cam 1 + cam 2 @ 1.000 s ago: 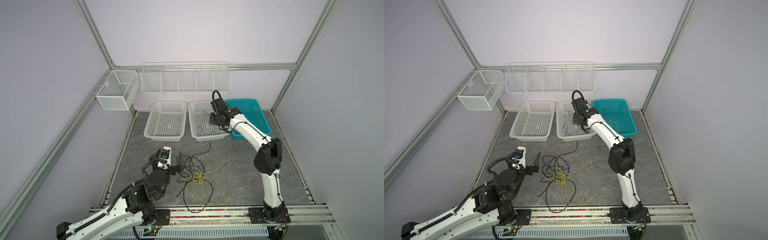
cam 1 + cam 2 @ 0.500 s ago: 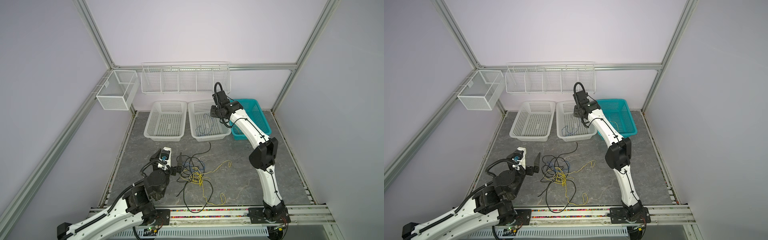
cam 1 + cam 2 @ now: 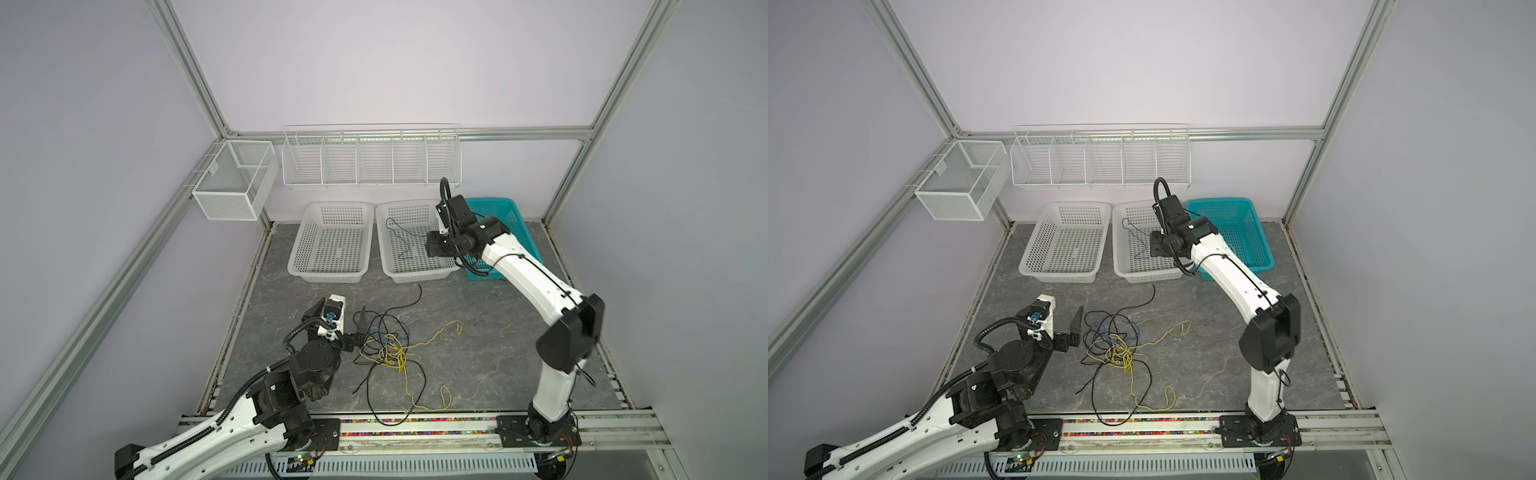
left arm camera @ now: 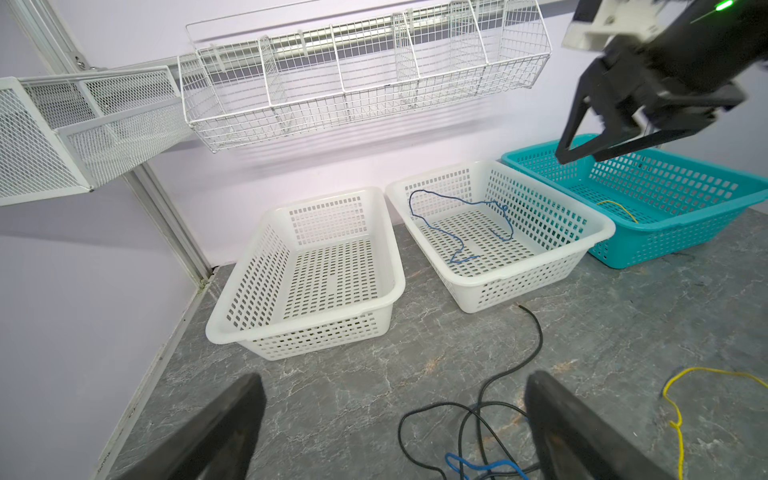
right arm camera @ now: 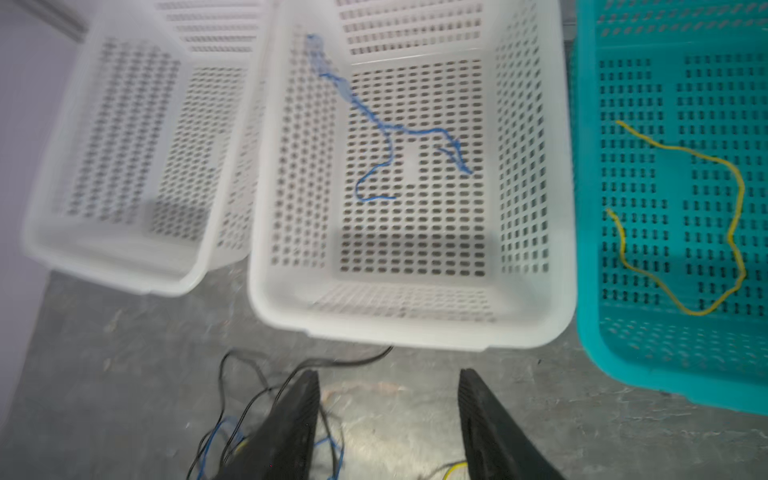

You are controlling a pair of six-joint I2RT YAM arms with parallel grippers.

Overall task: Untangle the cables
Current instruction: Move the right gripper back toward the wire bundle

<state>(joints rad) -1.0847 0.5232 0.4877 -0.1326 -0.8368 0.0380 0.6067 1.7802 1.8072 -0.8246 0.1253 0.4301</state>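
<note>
Scene: a grey stone-look table [image 3: 478, 374] with three baskets along the back wall and a robot arm at each front corner.
Tangle: the cables [image 3: 388, 349], black, blue and yellow, lie knotted on the table near the front edge.
Left gripper: the left gripper [image 4: 395, 376] sits low just beside the knot, jaws spread wide and empty. It looks placed to take a strand.
Right gripper: the right gripper [image 5: 388, 374] hangs above the middle white basket [image 3: 419, 276], jaws parted, holding nothing.
Sorted strands: one blue cable [image 5: 415, 131] lies loose in that basket and one yellow cable [image 5: 742, 187] in the teal basket [image 3: 513, 214], apparently one colour per basket.
Spare basket: the left white basket [image 3: 328, 276] holds nothing, probably reserved for black strands.
</note>
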